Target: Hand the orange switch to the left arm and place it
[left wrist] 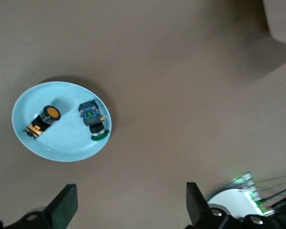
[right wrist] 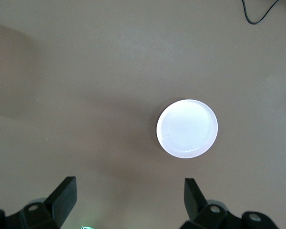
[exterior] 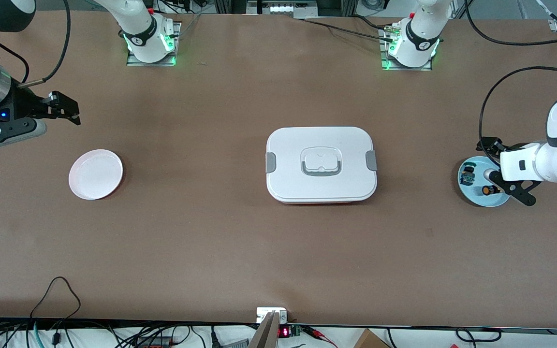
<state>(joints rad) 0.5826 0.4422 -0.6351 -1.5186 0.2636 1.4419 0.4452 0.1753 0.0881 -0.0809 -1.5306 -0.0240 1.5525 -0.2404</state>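
Front view: both tools gape; smooth rounded white box [exterior: 321, 164], glossy round blue plate [exterior: 476, 198]

Table: matt brown table [exterior: 211, 241], smooth.
Box: large white rounded plastic box [exterior: 321, 186], satin, grey latches.
Plates: glossy white round plate [exterior: 95, 174]; smooth pale-blue round plate [left wrist: 62, 143].
Grippers: matt black plastic.

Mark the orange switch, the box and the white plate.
orange switch [left wrist: 51, 113]: left wrist view, on its round orange cap.
box [exterior: 288, 179]: front view, on bare lid beside the handle.
white plate [right wrist: 187, 128]: right wrist view, on the middle of its dish.
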